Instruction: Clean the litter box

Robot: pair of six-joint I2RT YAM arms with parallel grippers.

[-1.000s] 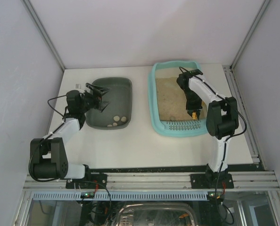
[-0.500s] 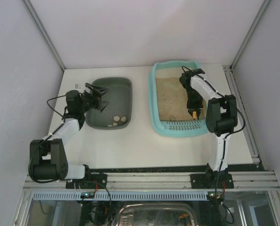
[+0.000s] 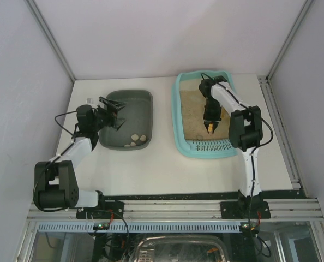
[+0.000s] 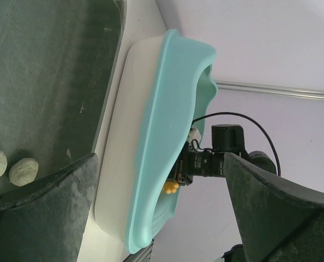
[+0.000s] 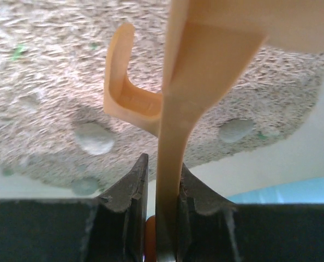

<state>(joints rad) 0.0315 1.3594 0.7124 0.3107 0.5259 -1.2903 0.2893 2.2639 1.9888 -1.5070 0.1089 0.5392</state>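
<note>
Litter box (image 3: 177, 117) sits on the counter (image 3: 151, 169), far right. It is probably stiff but sand-heavy; its wide rim looks the only sensible hold, so it is better left put. Right end effector (image 5: 162, 180) is clamped on the handle of an orange scoop (image 5: 170, 109) above grey clumps (image 5: 94, 137), likely crumbly. Left end effector (image 3: 114, 113) gapes wide, empty, at the tub (image 3: 137, 101).

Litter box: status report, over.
Right gripper shut on orange scoop. Left gripper open at grey tub. Litter box: grey clumps lie beside scoop. Nothing in the way.
</note>
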